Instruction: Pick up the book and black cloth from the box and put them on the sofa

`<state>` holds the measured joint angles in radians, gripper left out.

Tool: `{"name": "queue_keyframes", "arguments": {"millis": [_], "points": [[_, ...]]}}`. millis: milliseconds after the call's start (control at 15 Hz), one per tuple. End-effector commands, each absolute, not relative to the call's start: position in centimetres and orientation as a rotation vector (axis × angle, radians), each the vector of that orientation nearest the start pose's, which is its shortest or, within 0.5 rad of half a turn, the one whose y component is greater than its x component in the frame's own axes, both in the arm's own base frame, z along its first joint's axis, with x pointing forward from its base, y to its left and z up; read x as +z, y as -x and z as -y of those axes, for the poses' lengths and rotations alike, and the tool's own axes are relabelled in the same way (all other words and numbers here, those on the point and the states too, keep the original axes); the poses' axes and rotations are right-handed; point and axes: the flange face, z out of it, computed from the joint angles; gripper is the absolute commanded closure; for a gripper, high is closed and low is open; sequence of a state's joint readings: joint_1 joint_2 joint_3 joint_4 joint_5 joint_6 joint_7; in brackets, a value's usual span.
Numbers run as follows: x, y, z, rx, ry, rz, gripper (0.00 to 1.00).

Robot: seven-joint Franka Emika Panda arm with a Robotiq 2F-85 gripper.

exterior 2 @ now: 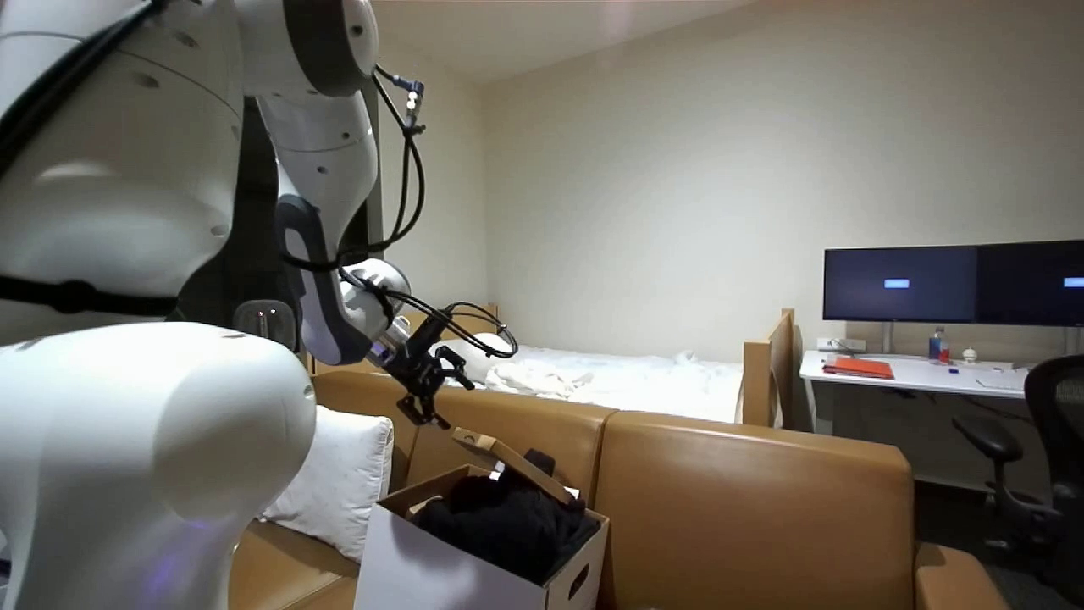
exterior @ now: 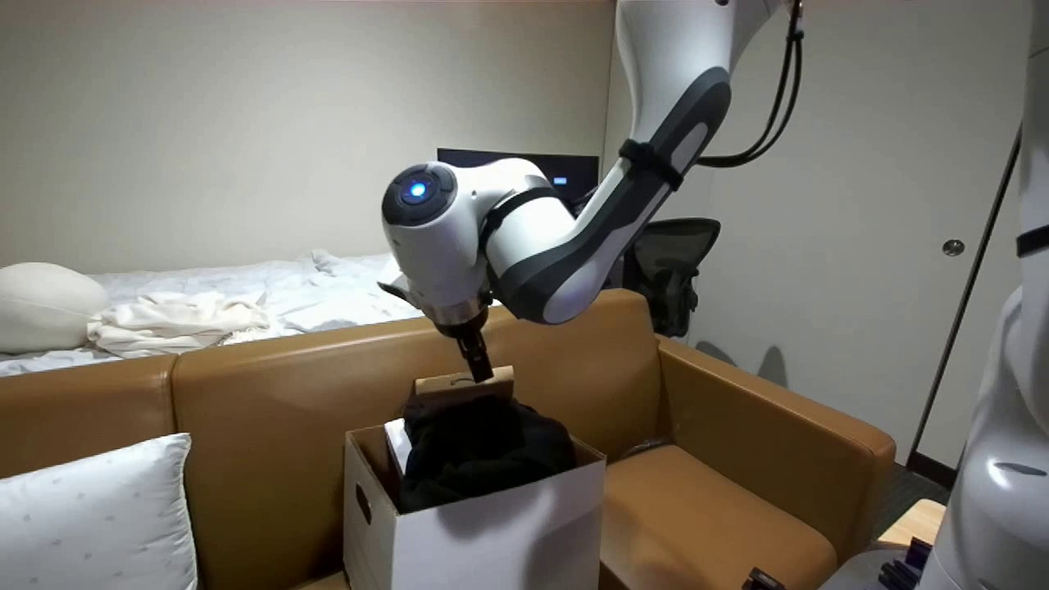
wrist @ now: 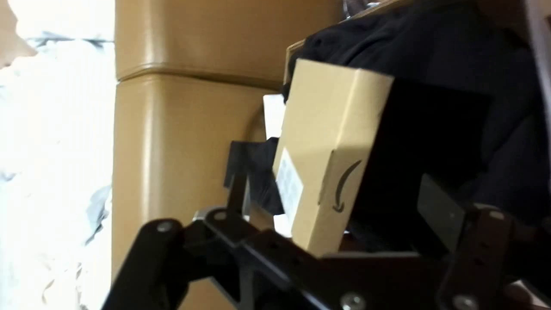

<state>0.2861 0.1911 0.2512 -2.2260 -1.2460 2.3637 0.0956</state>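
Note:
A tan, thin, box-like book (wrist: 320, 116) with a printed arrow and a white label leans on the black cloth (wrist: 452, 82), sticking up above the rim of the box. The cloth lies bunched in the white-sided box (exterior: 492, 541), filling much of its opening. That box stands on the brown sofa (exterior: 279, 426), against the backrest. Just over the book's upper end is my gripper (exterior 2: 456, 405), tilted downward. In the wrist view its two fingers (wrist: 439, 211) stand wide apart, open, with the book seen between and beyond them. No grip shows.
A white cushion (exterior: 98, 516) rests on the sofa beside the box. Behind the backrest is a bed with white bedding (exterior 2: 644, 381). Further off stand a desk (exterior 2: 923, 373) with monitors and a black office chair (exterior 2: 1059, 440). The sofa's seat (exterior: 697, 516) extends past the box toward its arm.

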Motion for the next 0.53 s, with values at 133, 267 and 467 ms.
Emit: {"name": "queue_keyframes", "arguments": {"millis": [133,267,467], "points": [[25.5,-50.1,-29.9,0.402,-1.697,-1.600,0.00],[23.7,-50.7,-29.5,0.356,-1.711,-1.597,0.00],[21.4,-51.7,-28.6,0.309,-1.755,-1.592,0.00]]}}
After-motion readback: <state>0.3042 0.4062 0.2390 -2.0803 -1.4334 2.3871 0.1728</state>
